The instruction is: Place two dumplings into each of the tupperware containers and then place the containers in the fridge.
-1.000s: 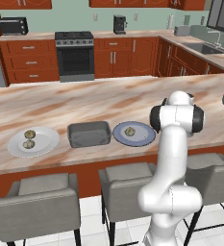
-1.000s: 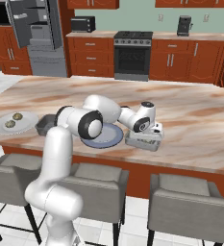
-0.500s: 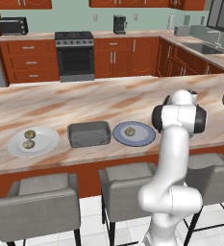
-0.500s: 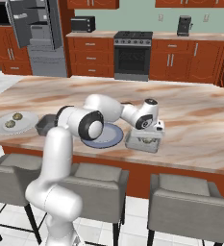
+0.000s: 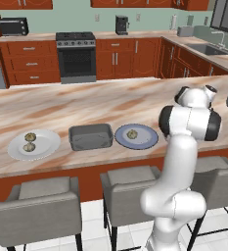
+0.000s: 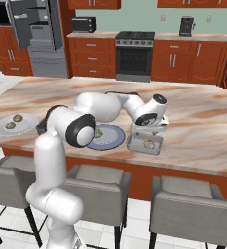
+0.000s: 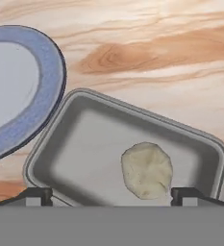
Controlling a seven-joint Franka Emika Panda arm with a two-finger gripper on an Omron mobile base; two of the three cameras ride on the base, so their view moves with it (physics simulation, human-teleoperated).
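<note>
Since the earlier frame, end effector (image 6: 150, 131) rose off the near container (image 6: 144, 143) with jaws spread, one dumpling (image 7: 146, 169) left inside.
Landmark: that container on the bench (image 6: 202, 121). Blue plate (image 6: 105, 136) sat just beside it toward the white plate (image 6: 15, 123), carrying another dumpling (image 5: 132, 133); the second container (image 5: 90, 137) lay between the two plates. End effector hung directly over the landmark, released and holding nothing. The next dumpling probably lay on the blue plate, beside the hand.

Arm bent low w/ tool (image 7: 111, 194) pointing down, jaws spread wide, empty.
</note>
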